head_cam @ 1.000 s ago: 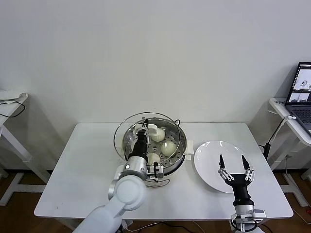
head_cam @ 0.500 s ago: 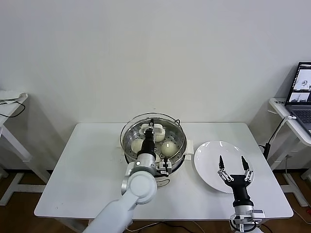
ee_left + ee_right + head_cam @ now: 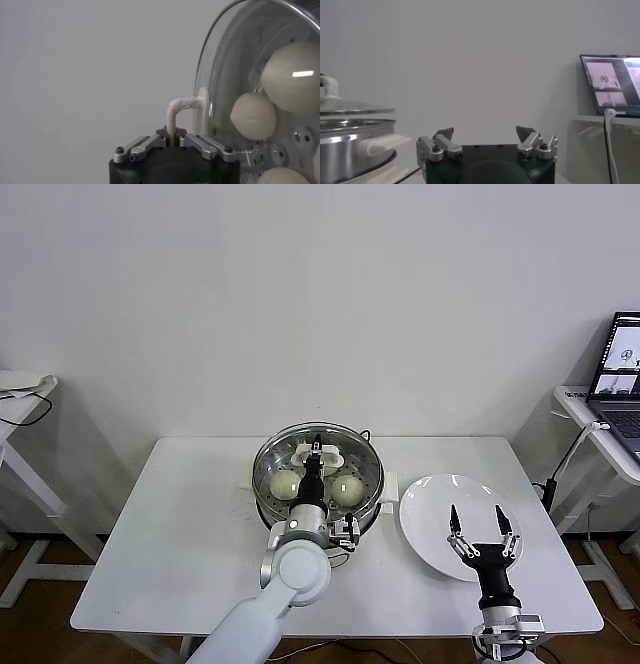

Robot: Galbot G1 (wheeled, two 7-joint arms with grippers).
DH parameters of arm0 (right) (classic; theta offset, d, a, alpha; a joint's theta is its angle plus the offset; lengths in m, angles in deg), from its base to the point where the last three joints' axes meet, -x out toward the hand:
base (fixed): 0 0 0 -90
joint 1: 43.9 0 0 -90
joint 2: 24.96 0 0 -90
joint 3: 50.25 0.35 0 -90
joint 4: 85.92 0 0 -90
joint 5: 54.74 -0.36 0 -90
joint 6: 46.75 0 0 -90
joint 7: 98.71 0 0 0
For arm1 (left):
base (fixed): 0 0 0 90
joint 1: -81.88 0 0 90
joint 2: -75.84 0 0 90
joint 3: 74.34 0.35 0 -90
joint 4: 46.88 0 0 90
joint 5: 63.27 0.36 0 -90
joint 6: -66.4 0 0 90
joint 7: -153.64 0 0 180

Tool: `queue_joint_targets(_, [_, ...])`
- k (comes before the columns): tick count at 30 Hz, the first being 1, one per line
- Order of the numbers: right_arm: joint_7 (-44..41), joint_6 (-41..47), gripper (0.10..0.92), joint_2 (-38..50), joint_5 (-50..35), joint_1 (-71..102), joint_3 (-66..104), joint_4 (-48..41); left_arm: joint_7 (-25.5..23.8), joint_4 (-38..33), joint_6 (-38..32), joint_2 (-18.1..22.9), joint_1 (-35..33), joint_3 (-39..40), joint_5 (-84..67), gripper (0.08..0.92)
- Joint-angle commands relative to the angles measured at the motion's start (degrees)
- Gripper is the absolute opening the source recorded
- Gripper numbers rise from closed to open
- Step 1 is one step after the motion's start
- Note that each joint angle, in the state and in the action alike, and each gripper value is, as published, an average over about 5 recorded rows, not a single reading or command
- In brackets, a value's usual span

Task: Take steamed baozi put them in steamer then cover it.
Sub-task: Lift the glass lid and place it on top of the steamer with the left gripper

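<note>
Two grippers: right one idle near the viewer, left one working farther off.
Right gripper: parked at 4 o'clock of the table, fingers spread wide and empty, hovering over the near rim of the plate; judged out of the way so the other arm has room.
Plate: bare, at 3 o'clock of the steamer, just beside it; no buns left on it.
Left gripper: over the middle of the steamer, fingers clenched on the white handle of the glass lid; grip on the handle keeps the lid level and centred for lowering.
Lid: lines up with the pot rim in the head view; right wrist view shows it close above the rim, seated or not I cannot tell.
Steamer: table centre, 12 o'clock of the left arm.
Buns: inside the steamer on the holed tray, seen through the glass; two plain in the head view, others hidden by the arm.
Stage (judged): loading done, covering nearly finished; release comes after the lid sits.
</note>
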State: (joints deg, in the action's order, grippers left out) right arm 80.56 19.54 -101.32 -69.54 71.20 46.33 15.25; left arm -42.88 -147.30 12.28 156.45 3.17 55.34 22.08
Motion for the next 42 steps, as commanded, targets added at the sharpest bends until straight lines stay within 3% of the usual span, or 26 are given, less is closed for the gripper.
queue_joint_targets(1, [-0.1, 0.0, 0.823, -0.1, 0.3, -0.2, -0.3, -0.3, 0.5, 1.0, -0.5, 0.9, -0.2, -0.3, 1.3, 0.190])
queue_joint_targets(42, [-0.3, 0.3, 0.823, 0.3, 1.1, -0.9, -1.1, -0.5, 1.6, 2.1, -0.9, 2.2, -1.5, -1.3, -0.1, 0.190])
